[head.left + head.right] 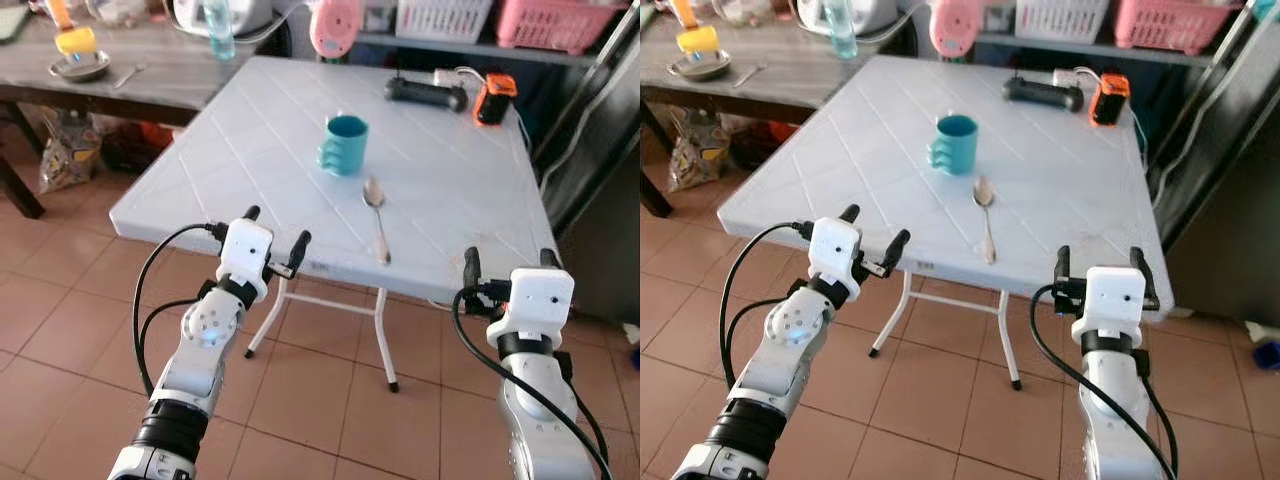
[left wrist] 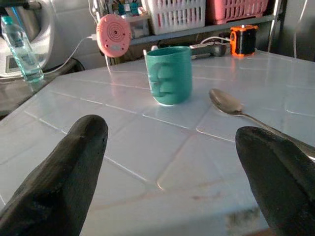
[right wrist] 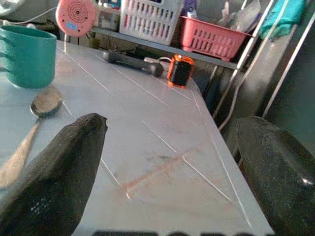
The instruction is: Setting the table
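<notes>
Two items rest mid-worktop [image 1: 250, 150] in the left eye view: a teal ceramic mug [image 1: 343, 144] and, just beside it, a steel spoon [image 1: 377, 222]. Left gripper [image 1: 276, 240] and right gripper [image 1: 508, 264] hover at the near edge. Both wrist views show fingers spread, empty.

Both silver arms are held forward and raised, one at each side of the head views. The left tool [image 1: 274, 228] is carried on a white wrist block, with its two black fingers spread wide apart and nothing held between them. A black cable is looped from the left wrist down along the forearm. The right tool [image 1: 510, 264] is held level in the same way, its black fingers [image 3: 59, 172] parted wide and empty, with black cabling run beside the wrist.
</notes>
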{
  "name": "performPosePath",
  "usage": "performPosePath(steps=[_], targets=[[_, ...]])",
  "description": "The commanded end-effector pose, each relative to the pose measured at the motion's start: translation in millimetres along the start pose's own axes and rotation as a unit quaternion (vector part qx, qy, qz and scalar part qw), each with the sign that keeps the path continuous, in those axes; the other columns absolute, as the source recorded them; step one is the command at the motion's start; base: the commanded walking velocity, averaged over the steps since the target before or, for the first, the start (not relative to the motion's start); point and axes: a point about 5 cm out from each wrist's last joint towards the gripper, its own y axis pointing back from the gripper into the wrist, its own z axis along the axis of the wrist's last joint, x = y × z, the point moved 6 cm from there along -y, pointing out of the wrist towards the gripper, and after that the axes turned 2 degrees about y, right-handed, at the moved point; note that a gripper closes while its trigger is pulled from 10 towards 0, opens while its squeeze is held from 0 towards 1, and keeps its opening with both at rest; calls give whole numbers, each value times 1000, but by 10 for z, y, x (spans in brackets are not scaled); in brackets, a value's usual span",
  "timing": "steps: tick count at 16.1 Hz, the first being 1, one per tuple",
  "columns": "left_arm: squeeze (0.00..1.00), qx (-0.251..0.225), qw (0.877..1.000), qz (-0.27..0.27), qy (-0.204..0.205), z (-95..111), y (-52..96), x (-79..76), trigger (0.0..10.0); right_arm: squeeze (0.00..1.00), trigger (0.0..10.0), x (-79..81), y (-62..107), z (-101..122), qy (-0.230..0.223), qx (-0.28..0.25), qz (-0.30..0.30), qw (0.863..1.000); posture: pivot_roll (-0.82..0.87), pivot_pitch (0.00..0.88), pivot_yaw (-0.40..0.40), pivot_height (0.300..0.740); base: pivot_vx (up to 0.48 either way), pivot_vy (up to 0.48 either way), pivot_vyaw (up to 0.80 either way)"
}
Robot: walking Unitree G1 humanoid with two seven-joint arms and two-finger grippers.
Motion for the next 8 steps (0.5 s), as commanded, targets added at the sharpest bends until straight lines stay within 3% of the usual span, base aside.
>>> performPosePath(steps=[1,8], targets=[[0,-5,1000,-1,0,33,-4,9,10000,0,10000,10,-8,15,1,-4,-1,1000,182,89,-9,740,424,0,0],[0,-5,1000,-8,-2,41,-15,-16,10000,0,10000,17,-10,13,1,-4,-2,1000,183,89,-5,740,445,0,0]])
